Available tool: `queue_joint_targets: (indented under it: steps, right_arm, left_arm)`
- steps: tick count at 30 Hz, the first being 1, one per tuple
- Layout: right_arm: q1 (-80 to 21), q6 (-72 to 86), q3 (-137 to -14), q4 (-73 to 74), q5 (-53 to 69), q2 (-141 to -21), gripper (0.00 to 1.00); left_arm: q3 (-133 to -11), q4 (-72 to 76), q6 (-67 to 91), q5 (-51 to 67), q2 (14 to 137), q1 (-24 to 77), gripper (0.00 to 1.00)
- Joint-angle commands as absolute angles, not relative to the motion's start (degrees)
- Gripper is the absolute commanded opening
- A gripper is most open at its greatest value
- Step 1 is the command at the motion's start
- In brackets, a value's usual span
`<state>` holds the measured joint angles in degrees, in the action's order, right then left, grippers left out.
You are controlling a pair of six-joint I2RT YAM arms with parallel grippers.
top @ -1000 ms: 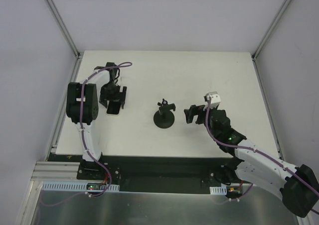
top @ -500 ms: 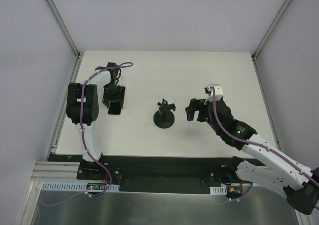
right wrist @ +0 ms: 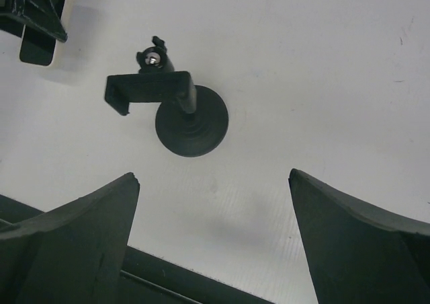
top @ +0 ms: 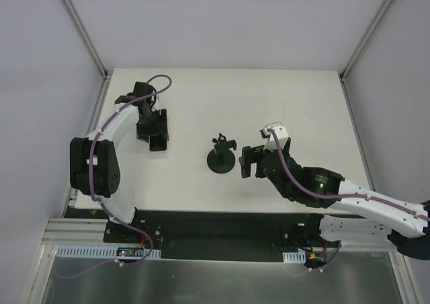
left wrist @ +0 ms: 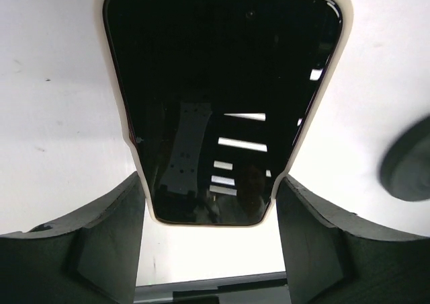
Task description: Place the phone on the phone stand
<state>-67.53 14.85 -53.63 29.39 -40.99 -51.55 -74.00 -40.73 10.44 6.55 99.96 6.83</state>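
The phone (left wrist: 222,95), with a glossy black screen and a cream edge, lies between my left gripper's (left wrist: 209,183) fingers, which press on its two long edges near its lower end. In the top view that gripper (top: 156,136) is at the table's far left and covers most of the phone (top: 158,146). The black phone stand (top: 220,160) is upright at the table's middle, its clamp head (right wrist: 149,89) above its disc base (right wrist: 191,124). My right gripper (right wrist: 213,177) is open and empty, just right of the stand (top: 247,161).
The white table (top: 302,109) has a dark front rail (right wrist: 168,277) close below the right fingers. Grey walls and metal posts enclose the table on three sides. The stand's base shows at the right edge of the left wrist view (left wrist: 408,166).
The left arm has swung its elbow outward and its gripper has turned over the phone. The right gripper has moved left and nearer, close to the stand.
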Motion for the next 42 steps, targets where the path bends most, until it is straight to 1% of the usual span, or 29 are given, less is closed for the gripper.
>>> queue_joint_targets:
  steps: [1, 5, 9, 11, 12, 17, 19, 20, 26, 31, 34, 35, 37, 42]
  right_arm:
    - [-72.85, 14.07, -57.83, 25.16, -47.29, -53.70, 0.96]
    - [-77.94, 7.13, -61.60, 19.79, -44.05, -58.09, 0.96]
    - [-78.66, 3.00, -63.19, 10.48, -38.59, -62.74, 0.98]
    - [-78.49, 0.97, -64.59, 5.73, -37.71, -65.38, 0.99]
    - [-78.57, 0.44, -65.90, 4.93, -37.88, -68.70, 0.99]
    - [-78.31, -4.03, -71.80, -3.94, -38.15, -79.43, 0.94]
    - [-77.00, -4.04, -72.51, -7.71, -37.97, -81.29, 0.88]
    - [-76.30, -3.78, -72.34, -9.04, -36.05, -82.43, 0.82]
    - [-71.90, -5.89, -70.84, -17.31, -26.74, -85.42, 0.77]
    - [-69.71, -5.02, -71.89, -20.21, -24.08, -87.45, 0.74]
    - [-68.30, -3.17, -71.54, -23.37, -21.63, -88.50, 0.67]
    - [-68.20, -2.99, -71.72, -23.99, -21.10, -89.38, 0.62]
    - [-67.94, -2.55, -72.68, -24.61, -20.66, -90.43, 0.60]
    - [-67.85, -2.20, -73.56, -26.10, -19.34, -92.63, 0.49]
  left_arm:
    - [-72.60, -35.87, 15.38, 10.89, 87.73, 7.38, 0.00]
    - [-71.02, -32.00, 18.53, 16.52, 80.70, 7.38, 0.00]
    - [-69.61, -29.27, 21.09, 20.12, 73.24, 7.38, 0.00]
    - [-68.65, -27.78, 22.14, 22.75, 70.85, 7.38, 0.00]
    - [-68.12, -26.21, 22.41, 22.85, 68.32, 7.38, 0.00]
    - [-66.18, -23.56, 24.60, 24.16, 61.45, 7.30, 0.00]
    - [-66.01, -22.68, 25.48, 26.54, 59.77, 7.21, 0.00]
    - [-65.66, -21.98, 25.92, 27.06, 58.11, 7.21, 0.00]
    - [-63.64, -19.16, 26.10, 29.35, 53.80, 7.21, 0.00]
    - [-63.28, -18.20, 26.54, 31.20, 53.70, 7.21, 0.00]
    - [-62.84, -17.49, 26.98, 32.25, 53.61, 7.21, 0.00]
    - [-62.75, -17.32, 27.07, 32.43, 53.61, 7.21, 0.00]
    - [-62.58, -16.96, 27.25, 32.61, 53.44, 7.21, 0.00]
    - [-62.23, -16.17, 27.95, 34.19, 53.53, 7.12, 0.00]
